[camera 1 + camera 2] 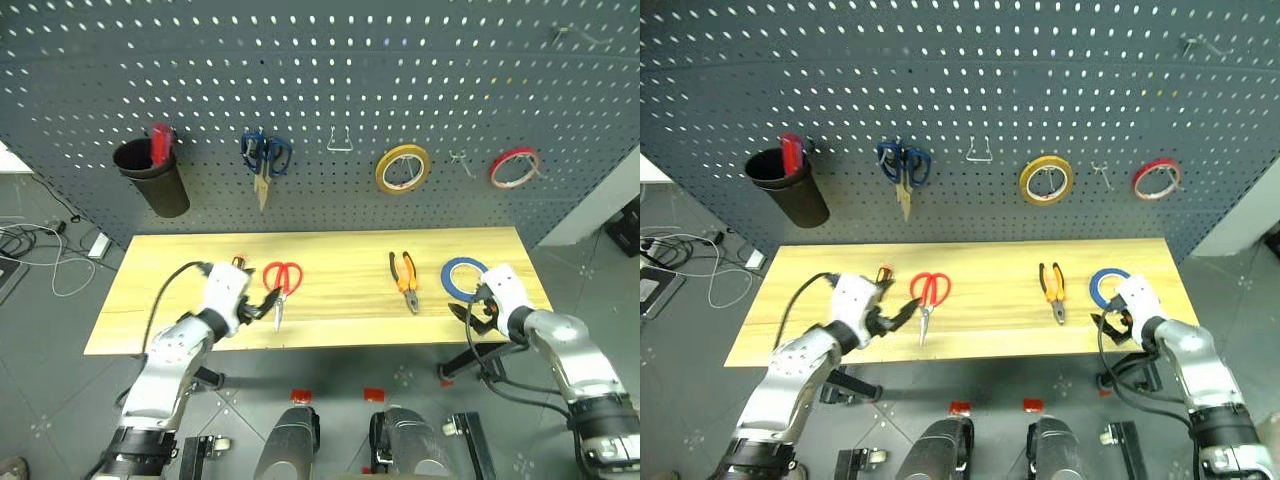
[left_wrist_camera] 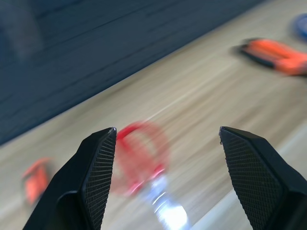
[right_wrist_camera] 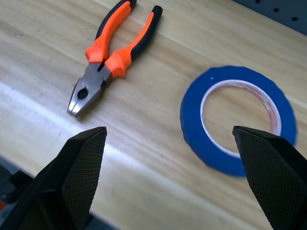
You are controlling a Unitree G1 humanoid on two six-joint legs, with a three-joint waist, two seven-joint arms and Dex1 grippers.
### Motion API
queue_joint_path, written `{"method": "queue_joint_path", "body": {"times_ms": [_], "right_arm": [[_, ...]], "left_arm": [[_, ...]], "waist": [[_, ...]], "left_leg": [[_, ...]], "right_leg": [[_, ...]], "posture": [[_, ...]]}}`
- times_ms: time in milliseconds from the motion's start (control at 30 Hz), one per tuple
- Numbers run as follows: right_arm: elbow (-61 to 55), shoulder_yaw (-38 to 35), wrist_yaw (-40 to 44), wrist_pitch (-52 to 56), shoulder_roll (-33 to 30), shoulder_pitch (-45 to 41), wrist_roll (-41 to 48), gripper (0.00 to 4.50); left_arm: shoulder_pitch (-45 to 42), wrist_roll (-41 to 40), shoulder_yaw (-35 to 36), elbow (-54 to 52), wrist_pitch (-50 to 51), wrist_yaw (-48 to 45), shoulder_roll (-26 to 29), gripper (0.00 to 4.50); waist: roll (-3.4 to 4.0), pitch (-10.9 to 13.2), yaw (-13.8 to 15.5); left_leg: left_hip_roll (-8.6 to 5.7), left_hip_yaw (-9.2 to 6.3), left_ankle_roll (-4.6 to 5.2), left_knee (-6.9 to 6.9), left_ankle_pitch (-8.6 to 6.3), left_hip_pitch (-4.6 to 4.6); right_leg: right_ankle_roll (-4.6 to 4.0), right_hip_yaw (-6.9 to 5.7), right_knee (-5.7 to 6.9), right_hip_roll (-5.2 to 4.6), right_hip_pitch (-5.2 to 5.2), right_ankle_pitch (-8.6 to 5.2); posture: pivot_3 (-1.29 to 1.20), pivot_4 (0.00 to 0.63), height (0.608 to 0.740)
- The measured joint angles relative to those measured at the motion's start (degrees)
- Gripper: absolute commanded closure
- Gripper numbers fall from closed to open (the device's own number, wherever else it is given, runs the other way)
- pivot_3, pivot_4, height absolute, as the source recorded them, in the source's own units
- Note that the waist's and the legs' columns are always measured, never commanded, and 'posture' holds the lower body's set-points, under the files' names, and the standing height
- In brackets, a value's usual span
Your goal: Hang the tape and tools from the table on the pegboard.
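Note:
The blue tape [image 1: 463, 277] lies flat on the table [image 1: 340, 300] at its right end, with the orange-and-black pliers [image 1: 405, 279] just to its left. My right gripper [image 1: 470, 314] hovers open at the table's front edge, right before the tape [image 3: 238, 118] and pliers [image 3: 112, 52]. The red-looped scissors [image 1: 281, 285] lie left of centre. My left gripper [image 1: 262, 310] is open beside them, pointing at their loops [image 2: 141, 153]. The screwdriver's orange tip [image 1: 238, 262] peeks out behind that hand. The pegboard [image 1: 400, 80] rises behind the table.
On the pegboard hang a black cup [image 1: 155, 178] holding a red-handled tool, blue-looped scissors [image 1: 265, 155], a yellow tape ring [image 1: 402, 168] and a red ring [image 1: 514, 167]. A bare wire hook [image 1: 340, 140] sits between scissors and yellow ring. Cables [image 1: 50, 255] lie on the floor at the left.

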Motion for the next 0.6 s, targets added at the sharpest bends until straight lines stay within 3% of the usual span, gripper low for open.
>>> {"method": "queue_joint_path", "body": {"times_ms": [200, 333, 433, 600], "right_arm": [[11.30, 3.66, 3.33, 0.62, -0.45, -9.72, -2.72, 0.00], [25.34, 7.72, 6.45, -2.04, -0.53, -17.79, -6.54, 0.00], [30.38, 9.43, 9.10, -3.23, -0.60, -21.29, -8.25, 0.56], [35.79, 10.70, 11.71, -4.02, -1.09, -25.15, -10.63, 2.20]], "left_arm": [[-6.80, 1.65, -5.07, -0.18, -0.13, -4.68, -0.01, 0.90], [-9.46, 3.42, -8.56, 0.06, -2.97, -8.86, 0.38, 0.90], [-9.48, 3.67, -9.71, 0.04, -4.31, -11.63, 0.74, 0.88], [-9.28, 2.64, -10.51, -0.47, -6.40, -17.15, 1.71, 0.88]], "waist": [[-0.14, 2.75, -0.46], [-0.20, 4.39, -0.57], [-0.18, 5.02, -0.62], [-0.29, 5.35, -0.49]], "left_leg": [[0.00, 0.06, 0.19, 0.04, -0.13, -0.34], [-0.04, 0.11, 0.25, 0.07, -0.16, -0.48], [-0.04, 0.10, 0.25, 0.09, -0.17, -0.53], [-0.04, 0.03, 0.23, 0.12, -0.17, -0.54]], "right_leg": [[0.10, -0.05, -0.12, -0.02, -0.21, -0.06], [0.14, -0.14, -0.22, -0.10, -0.28, -0.09], [0.14, -0.16, -0.26, -0.12, -0.29, -0.08], [0.15, -0.26, -0.24, -0.15, -0.29, -0.09]], "posture": [[-0.03, 0.383, 0.740], [-0.01, 0.396, 0.740], [-0.01, 0.398, 0.740], [-0.02, 0.386, 0.740]]}}
